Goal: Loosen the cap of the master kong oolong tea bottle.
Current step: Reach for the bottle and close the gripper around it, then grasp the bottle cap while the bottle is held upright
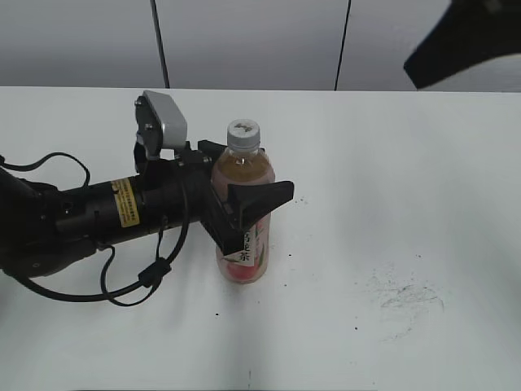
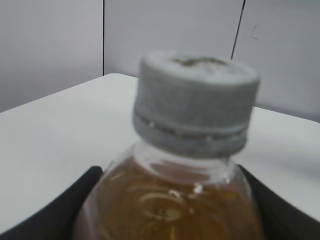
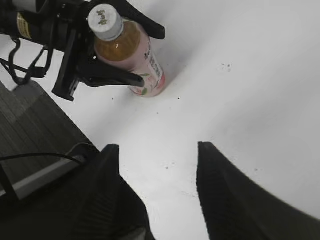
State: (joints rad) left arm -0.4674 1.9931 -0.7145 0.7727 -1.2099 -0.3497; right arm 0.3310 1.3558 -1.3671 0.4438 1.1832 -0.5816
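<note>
Master kong oolong tea bottle [image 1: 242, 213] stands upright on the white table [image 1: 391, 244], left of centre. Left gripper [image 1: 244, 208] comes in from the left, its fingers pinching the bottle body just under the shoulder, probably to brace it against twisting. The cap [image 1: 243, 134] is still seated and free above the fingers, nothing touching it. Right gripper [image 3: 159, 190] hangs high on the far right, fingers spread, well apart from the bottle, likely the one meant to turn the cap.
</note>
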